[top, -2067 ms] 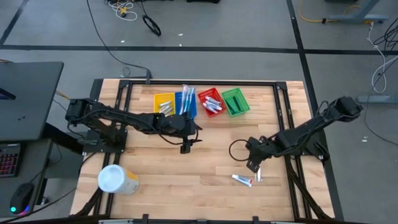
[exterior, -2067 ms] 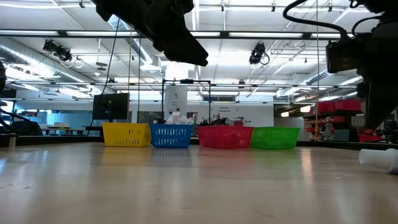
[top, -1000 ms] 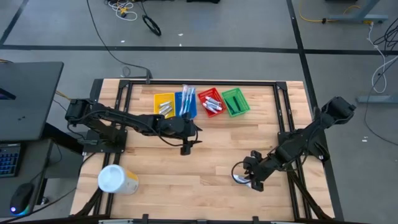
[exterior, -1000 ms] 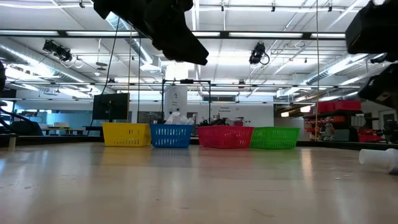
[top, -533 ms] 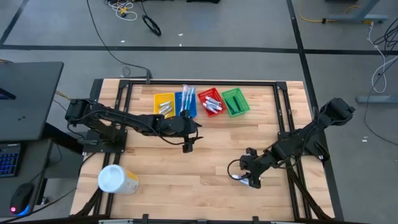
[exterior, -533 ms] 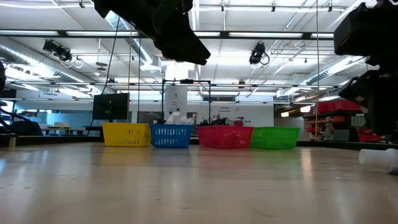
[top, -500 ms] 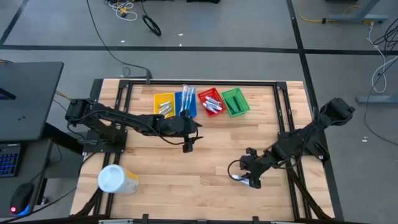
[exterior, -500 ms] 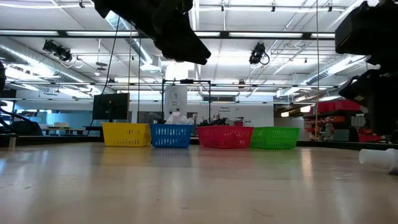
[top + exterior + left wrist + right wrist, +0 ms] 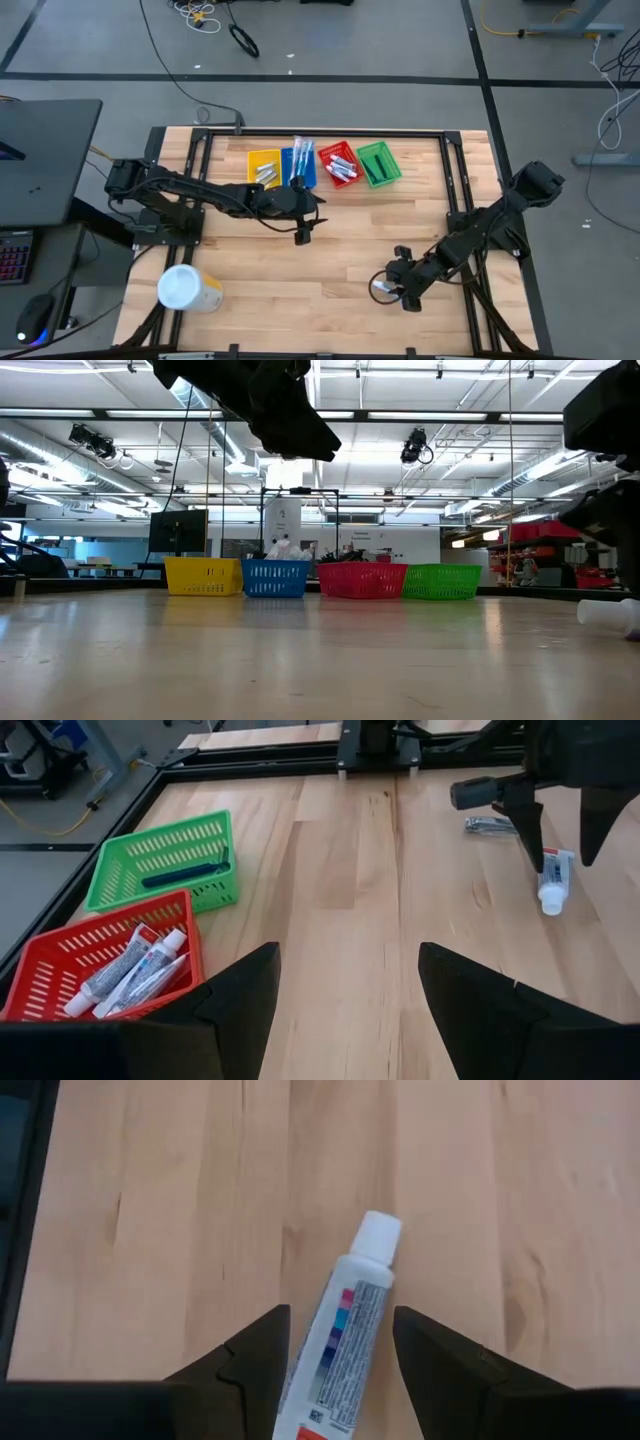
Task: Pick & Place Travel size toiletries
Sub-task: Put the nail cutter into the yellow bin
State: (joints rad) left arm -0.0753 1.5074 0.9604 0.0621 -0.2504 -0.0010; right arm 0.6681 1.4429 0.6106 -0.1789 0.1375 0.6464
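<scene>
The right gripper [image 9: 338, 1342] is lowered over the pale wooden table [image 9: 250, 280], its two dark fingers [image 9: 248, 1358] spread apart with a small white tube with coloured print and a white cap [image 9: 345, 1336] lying flat between them, not clamped. Near that tube, a small silvery item [image 9: 490, 823] is seen on the wood. The left gripper [image 9: 345, 982] is held above the table with fingers wide and nothing between them; ahead of it and to one side sit a red plastic basket [image 9: 60, 955] holding several small printed tubes [image 9: 135, 970] and a green plastic basket [image 9: 130, 855] holding a dark blue stick [image 9: 185, 873].
</scene>
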